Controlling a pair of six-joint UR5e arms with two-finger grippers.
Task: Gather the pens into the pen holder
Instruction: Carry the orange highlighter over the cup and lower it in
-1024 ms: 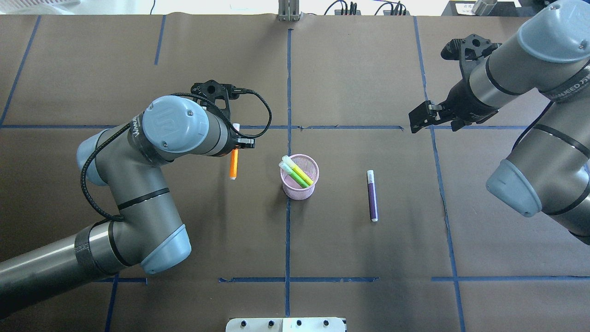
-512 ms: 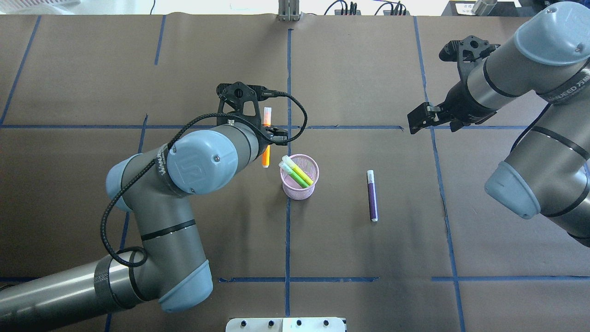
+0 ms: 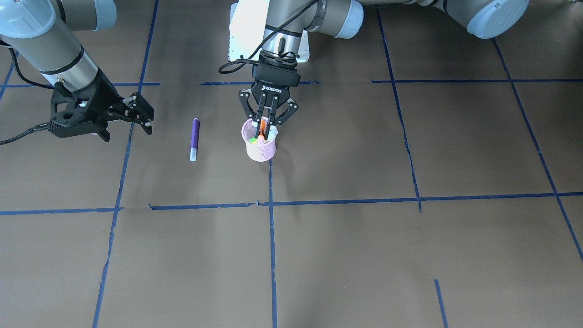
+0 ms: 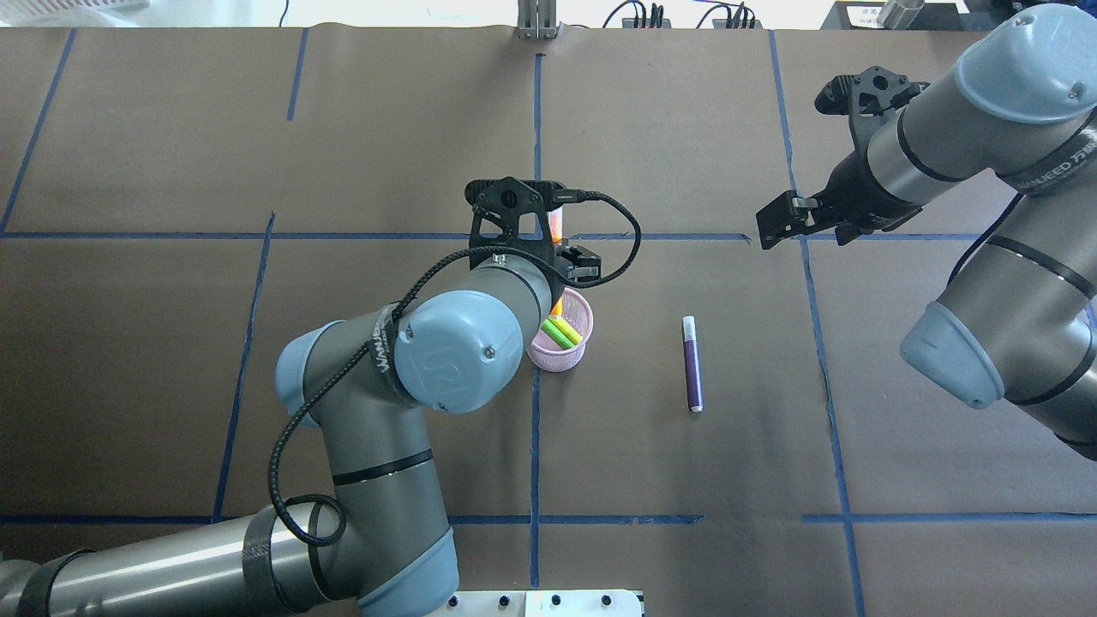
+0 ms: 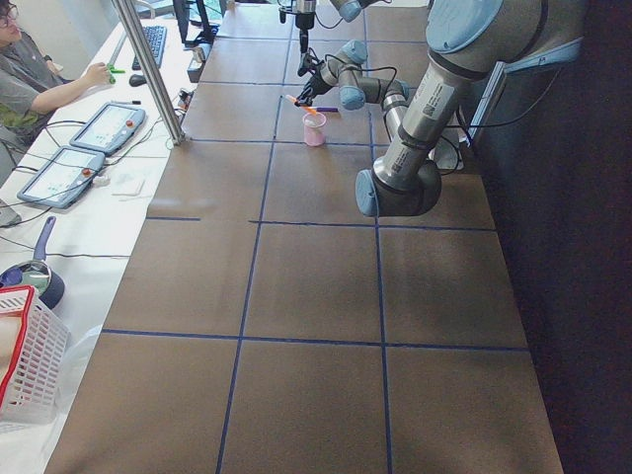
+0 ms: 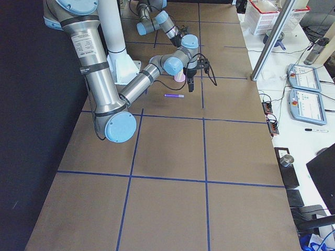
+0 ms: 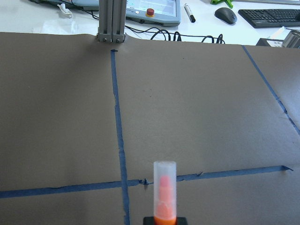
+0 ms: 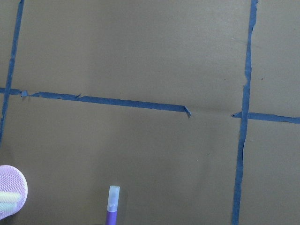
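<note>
Facing the robot, the left gripper [image 3: 268,119] pinches the orange pen [image 3: 262,129] tilted at the pink pen holder's [image 3: 260,151] mouth. The purple pen [image 3: 194,136] lies on the table between the holder and the empty, spread-fingered right gripper [image 3: 146,119]. Overhead, green and yellow pens [image 4: 561,332] lean inside the holder, so I judge orange nearly in and purple left.

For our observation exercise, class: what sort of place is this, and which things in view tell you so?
Probably a robotics lab workcell: a left arm and right arm over a table gridded with blue tape, with teach pendants on a side bench and a seated operator.
</note>
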